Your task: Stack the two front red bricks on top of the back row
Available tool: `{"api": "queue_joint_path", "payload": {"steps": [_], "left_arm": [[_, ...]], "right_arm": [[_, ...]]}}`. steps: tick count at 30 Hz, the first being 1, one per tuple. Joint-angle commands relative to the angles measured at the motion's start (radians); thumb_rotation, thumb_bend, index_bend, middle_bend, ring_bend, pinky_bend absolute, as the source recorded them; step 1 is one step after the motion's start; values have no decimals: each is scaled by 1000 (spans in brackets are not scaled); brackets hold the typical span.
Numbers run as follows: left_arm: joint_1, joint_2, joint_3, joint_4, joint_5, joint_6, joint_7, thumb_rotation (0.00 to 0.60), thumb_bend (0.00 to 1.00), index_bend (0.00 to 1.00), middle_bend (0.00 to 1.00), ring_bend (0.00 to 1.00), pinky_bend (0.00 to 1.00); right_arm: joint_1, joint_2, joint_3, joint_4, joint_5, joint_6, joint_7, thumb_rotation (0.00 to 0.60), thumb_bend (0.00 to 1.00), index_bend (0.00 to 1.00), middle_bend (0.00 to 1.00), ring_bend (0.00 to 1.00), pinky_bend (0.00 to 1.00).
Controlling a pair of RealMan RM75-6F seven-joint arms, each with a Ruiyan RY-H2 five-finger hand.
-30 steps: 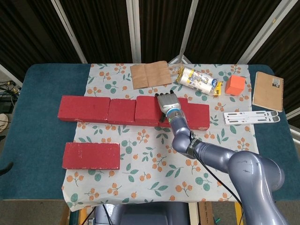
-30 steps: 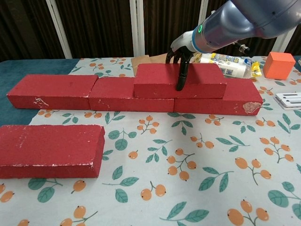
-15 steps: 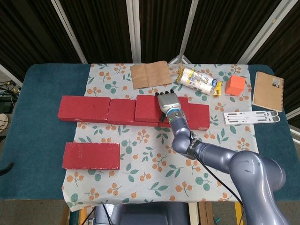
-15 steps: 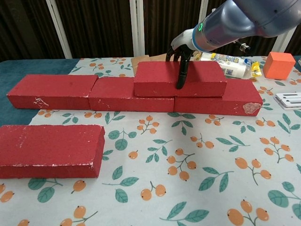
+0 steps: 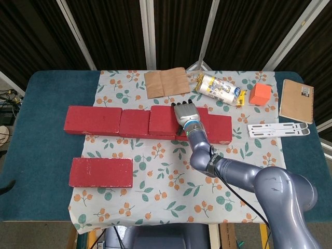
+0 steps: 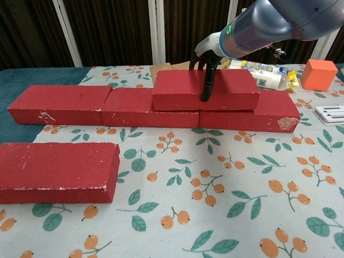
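Observation:
Three red bricks form the back row (image 5: 93, 120) (image 6: 59, 103) across the cloth. A fourth red brick (image 5: 163, 119) (image 6: 177, 88) lies on top of that row, over its middle and right bricks. My right hand (image 5: 187, 113) (image 6: 210, 51) grips this upper brick from above, with one dark finger (image 6: 206, 86) down its front face and the others behind it. Another red brick (image 5: 101, 172) (image 6: 56, 171) lies alone at the front left, touched by nothing. A dark finger of my left hand shows at the left edge of the head view.
Behind the row lie a brown paper bag (image 5: 166, 83), a clear packet (image 5: 218, 88) (image 6: 263, 72) and an orange cube (image 5: 260, 94) (image 6: 319, 74). At the right are a spiral notebook (image 5: 296, 100) and white strips (image 5: 280, 129). The floral cloth (image 5: 171, 192) covers the table's middle.
Almost nothing: the upper brick has stayed in place under my right hand, which keeps its grip.

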Motion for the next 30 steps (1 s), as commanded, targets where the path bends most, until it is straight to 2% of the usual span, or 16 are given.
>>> {"api": "queue_joint_path", "payload": {"steps": [1,9,30], "left_arm": [[0,0,0,0,0,1,-1,600,157,233,55,0,57],[-1,0,1,0,0,-1,1,600,157,232,55,0,57],[-2,-1,2,0,1,-2,6,600,157,235,55,0,57]], "right_arm": [[-1,-2,1,5,2,0,0,600,199,128,178,108,0],[2,2,2,-5,11,9,-11,600,200,51,157,85,0],[4,4,5,-16,37,13,-33,600,200,28,139,69,0]]}}
